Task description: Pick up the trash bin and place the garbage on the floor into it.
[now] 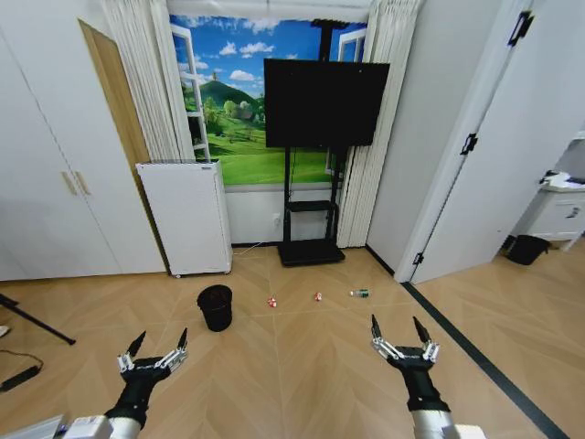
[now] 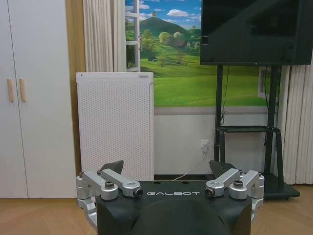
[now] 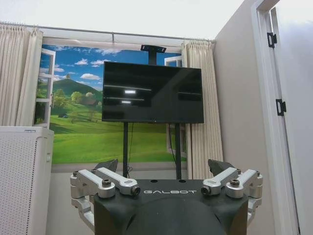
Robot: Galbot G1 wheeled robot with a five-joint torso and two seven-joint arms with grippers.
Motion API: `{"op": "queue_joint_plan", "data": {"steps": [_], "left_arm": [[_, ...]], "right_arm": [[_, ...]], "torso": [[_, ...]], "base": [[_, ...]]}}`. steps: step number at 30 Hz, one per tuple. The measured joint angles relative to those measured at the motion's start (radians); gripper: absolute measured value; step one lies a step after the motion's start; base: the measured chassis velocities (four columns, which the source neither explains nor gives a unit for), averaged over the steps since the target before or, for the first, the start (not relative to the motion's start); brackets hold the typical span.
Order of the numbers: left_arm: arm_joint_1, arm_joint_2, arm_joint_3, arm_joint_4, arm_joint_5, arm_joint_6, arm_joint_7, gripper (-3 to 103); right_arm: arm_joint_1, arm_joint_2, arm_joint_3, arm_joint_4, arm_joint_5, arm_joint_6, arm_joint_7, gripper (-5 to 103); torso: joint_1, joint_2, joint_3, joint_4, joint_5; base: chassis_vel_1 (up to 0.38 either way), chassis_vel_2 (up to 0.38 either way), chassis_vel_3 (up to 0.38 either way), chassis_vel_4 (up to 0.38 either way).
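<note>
Trash bin (image 1: 216, 307): upright on floor (image 1: 302, 366), 7 o'clock of view centre.
Garbage: two red-white pieces (image 1: 272, 301) (image 1: 318, 296), bottle (image 1: 360, 293), row at bin's 3 o'clock.
Left pincer (image 1: 158, 344): 7 o'clock, spread wide, empty.
Right pincer (image 1: 400, 328): 5 o'clock, spread wide, empty.

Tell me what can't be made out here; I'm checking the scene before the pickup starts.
- Small round black mesh trash bin, head view: its inside is too dark to tell.
- Two red-and-white litter pieces, head view: too small to identify.
- Small clear bottle, head view: green label unreadable.
</note>
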Motion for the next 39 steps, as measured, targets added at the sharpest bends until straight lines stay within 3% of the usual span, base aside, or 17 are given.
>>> {"op": "queue_joint_plan", "data": {"steps": [15, 31, 39], "left_arm": [[0.000, 0.000, -0.006, 0.000, 0.000, -0.004, 0.000, 99], [0.001, 0.002, -0.014, -0.001, 0.000, -0.004, -0.001, 99], [0.019, -0.002, -0.017, -0.028, 0.003, -0.004, -0.001, 99]], "right_arm": [[-0.001, -0.002, 0.001, -0.004, -0.009, -0.007, -0.007, 100], [0.009, -0.018, 0.007, -0.006, -0.009, -0.110, 0.020, 100], [0.012, -0.025, 0.006, -0.013, 0.015, -0.115, 0.054, 100]], "torso": [[0.000, 0.000, 0.000, 0.0000, 0.0000], [0.000, 0.000, 0.000, 0.0000, 0.0000], [0.000, 0.000, 0.000, 0.0000, 0.0000]], "base": [[0.000, 0.000, 0.000, 0.000], [0.000, 0.000, 0.000, 0.000], [0.000, 0.000, 0.000, 0.000]]}}
